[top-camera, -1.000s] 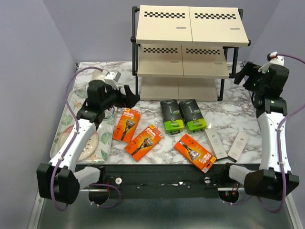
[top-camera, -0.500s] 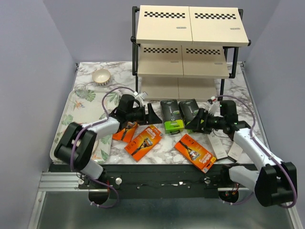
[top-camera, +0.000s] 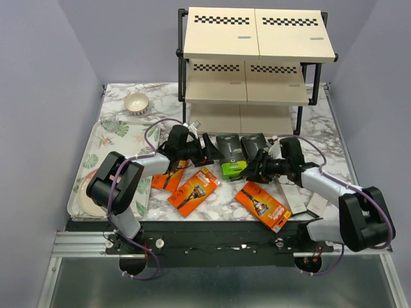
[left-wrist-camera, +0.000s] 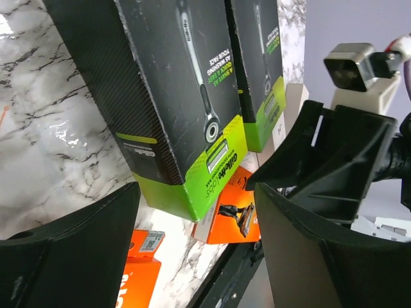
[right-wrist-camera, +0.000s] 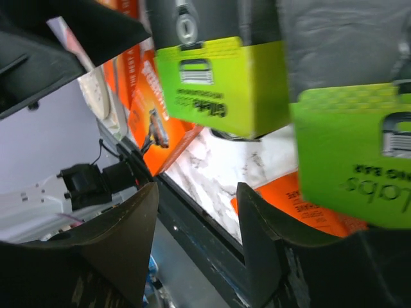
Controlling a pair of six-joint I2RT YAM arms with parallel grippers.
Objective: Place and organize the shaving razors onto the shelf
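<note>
Razor packs [top-camera: 193,190], seven in all, lie flat on the marble table [top-camera: 321,144]; none is on the shelf [top-camera: 257,38], which stands at the far side.

Orange packs, three: one [top-camera: 168,178] partly under my left arm, one beside it, and one [top-camera: 262,205] nearer the front edge.

Black packs with green ends, two: they lie side by side just in front of the shelf, left [top-camera: 231,154] and right [top-camera: 255,145].

White boxes [top-camera: 293,194], two: slim, at the right, partly under my right arm.

Left claw [top-camera: 210,149]: it sits low over the table, just beside the left black pack, with the jaws spread wide. In the wrist view [left-wrist-camera: 196,192] that pack's green end shows between my two fingers, and I cannot see either finger touching it.

Right claw [top-camera: 255,168]: it sits low at the green end of the right black pack, jaws apart and holding nothing. Its wrist view [right-wrist-camera: 198,192] shows the green ends of both black packs, table and orange packs.

A floral tray [top-camera: 122,138] and a small bowl [top-camera: 137,102] sit at the left.
</note>
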